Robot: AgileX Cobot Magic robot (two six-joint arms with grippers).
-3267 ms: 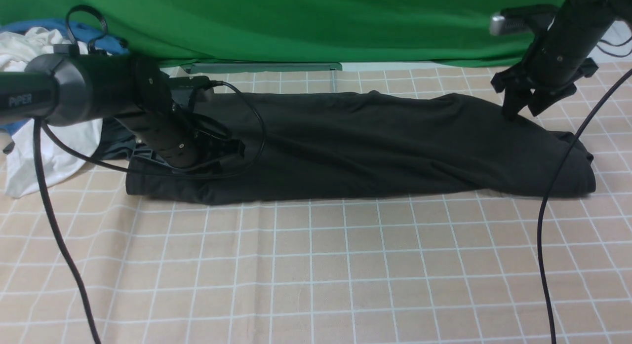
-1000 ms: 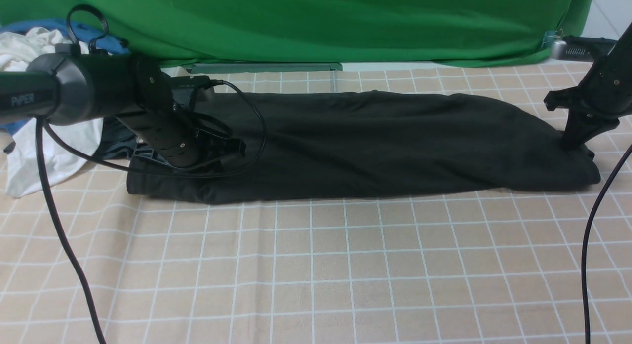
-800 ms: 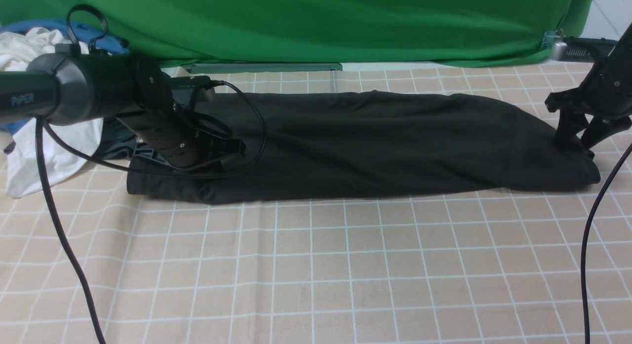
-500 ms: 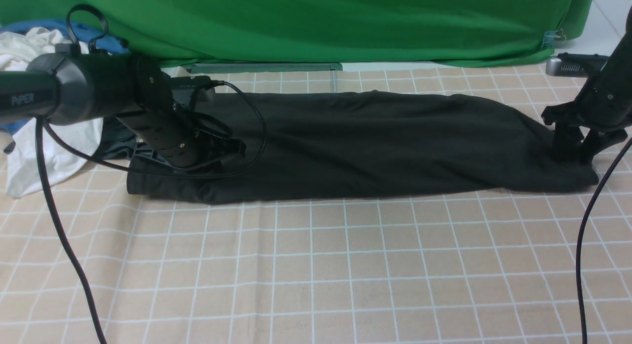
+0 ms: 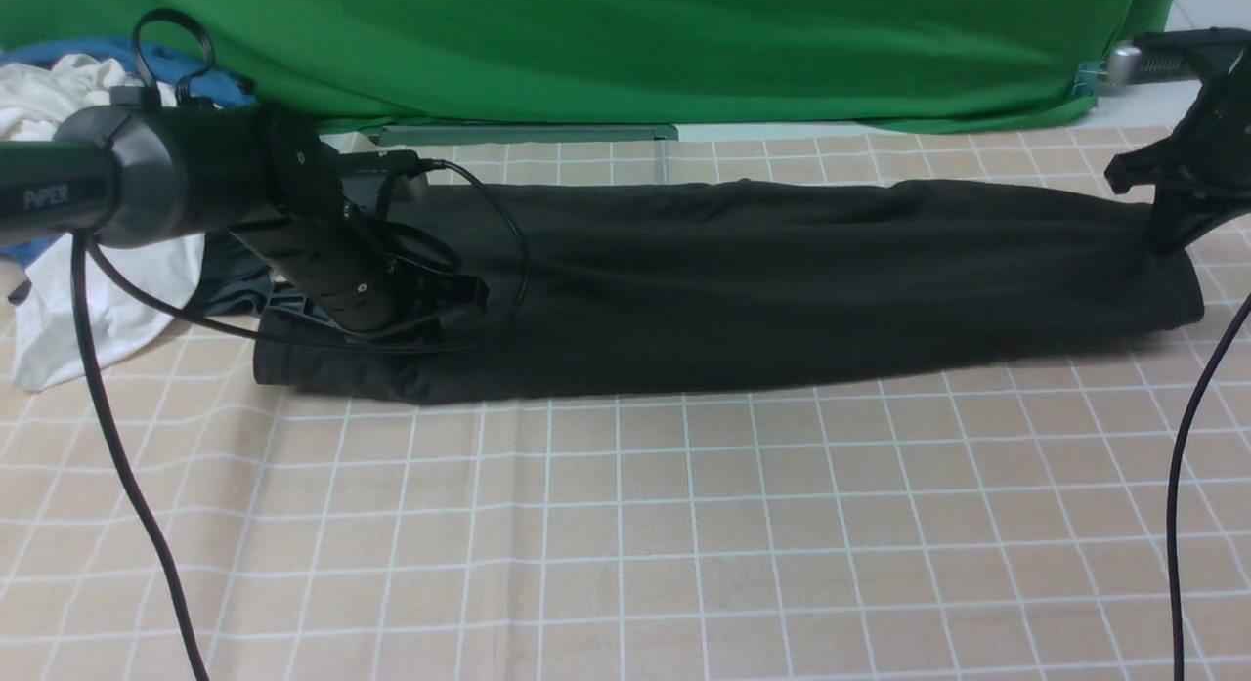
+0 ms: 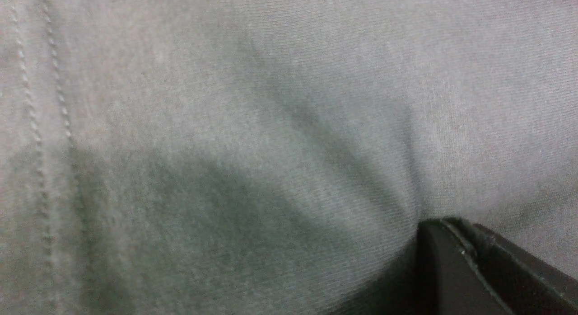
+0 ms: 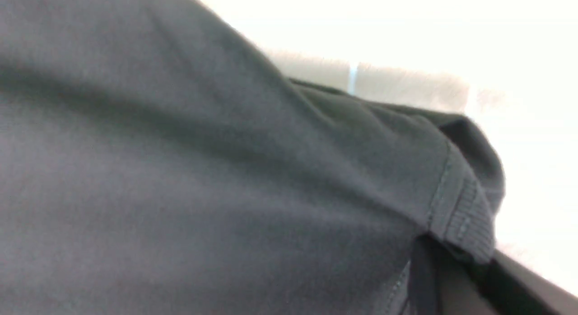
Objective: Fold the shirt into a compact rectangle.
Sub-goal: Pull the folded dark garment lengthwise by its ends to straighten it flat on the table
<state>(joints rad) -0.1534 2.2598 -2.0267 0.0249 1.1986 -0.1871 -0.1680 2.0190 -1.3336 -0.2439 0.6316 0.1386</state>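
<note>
**Beige white-gridded tablecloth (image 5: 625, 525) bore a large black long-sleeved cotton shirt (image 5: 762, 280), partly folded**

Behind the tablecloth a green fabric backdrop (image 5: 625, 46) hung along the far side, and a crumpled white garment (image 5: 59, 300) lay at the far left. The shirt stretched left to right across the middle, already folded lengthwise into one long band. Our left gripper (image 5: 445, 300) was clamped shut on the shirt's left end. Our right gripper (image 5: 1168, 236) was pinched closed on the ribbed edge at the right end, holding it just off the tablecloth. We judged that the crosswise folds, which would shorten the band into a compact rectangle, were all left to do.
</note>
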